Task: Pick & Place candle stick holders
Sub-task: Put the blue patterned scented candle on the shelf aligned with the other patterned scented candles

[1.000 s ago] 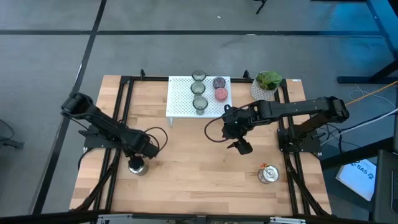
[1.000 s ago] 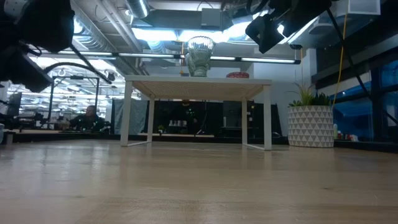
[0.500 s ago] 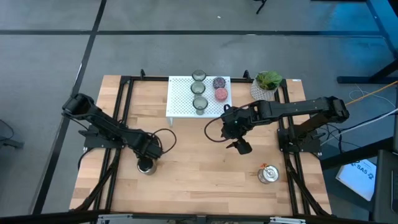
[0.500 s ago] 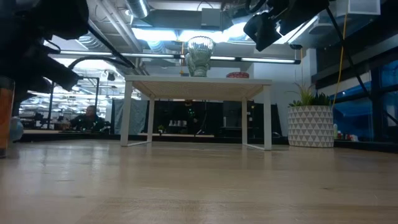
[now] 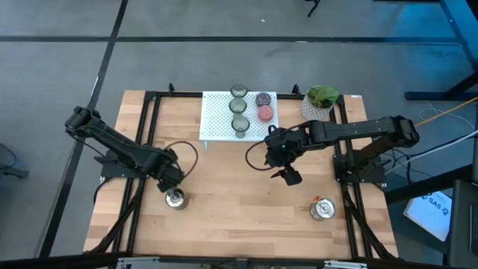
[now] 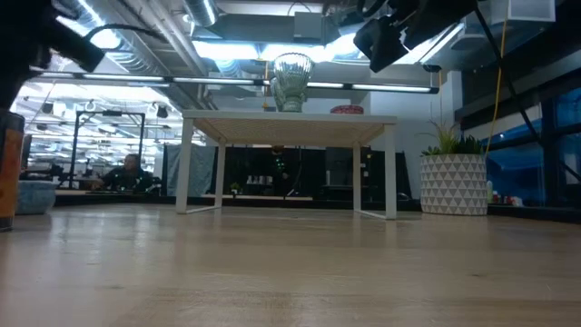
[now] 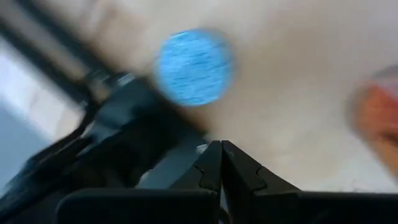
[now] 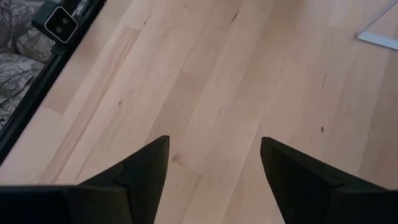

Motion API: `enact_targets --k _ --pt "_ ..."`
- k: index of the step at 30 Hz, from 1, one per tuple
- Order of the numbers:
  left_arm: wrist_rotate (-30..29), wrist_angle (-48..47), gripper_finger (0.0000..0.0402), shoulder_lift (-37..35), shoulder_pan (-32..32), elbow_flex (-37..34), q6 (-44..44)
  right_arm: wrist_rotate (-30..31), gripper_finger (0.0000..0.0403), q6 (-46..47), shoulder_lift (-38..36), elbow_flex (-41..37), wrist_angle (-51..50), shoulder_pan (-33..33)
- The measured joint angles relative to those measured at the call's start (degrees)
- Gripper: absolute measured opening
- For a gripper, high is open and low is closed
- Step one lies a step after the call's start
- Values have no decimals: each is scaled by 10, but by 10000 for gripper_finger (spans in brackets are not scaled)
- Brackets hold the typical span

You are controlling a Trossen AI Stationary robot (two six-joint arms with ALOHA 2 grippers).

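My left wrist view is smeared: a blue cup (image 7: 194,67) shows only as a round blur. My left gripper (image 5: 173,179) is pressed together, empty, just above an upright silver cup (image 5: 175,199) at lower left. My right gripper (image 5: 287,175) hangs parted mid-frame.

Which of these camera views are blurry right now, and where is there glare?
Left wrist view: smeared with motion blur, the blue candle holder only a soft disc above the shut left gripper. Right wrist view: sharp wood grain. Low view: bright ceiling lights glare behind the white rack, the arms dark silhouettes. High view: evenly lit.
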Motion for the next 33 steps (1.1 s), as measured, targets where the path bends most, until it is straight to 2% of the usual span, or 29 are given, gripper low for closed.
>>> enact_targets --k 3,8,12,17,26,33 --pt "-1 -14 1 0 17 -16 -44 0 257 0 0 0 2 0" --pt "8 37 1 1 64 -44 -54 0 257 0 0 0 2 0" --pt "40 42 2 1 110 -76 -6 0 256 0 0 0 2 0" --pt "27 70 2 1 156 -100 77 0 253 0 0 0 2 0" --pt "15 74 2 8 207 -100 86 0 250 0 0 0 8 0" --pt "14 78 1 58 210 -100 111 0 249 3 0 0 10 0"
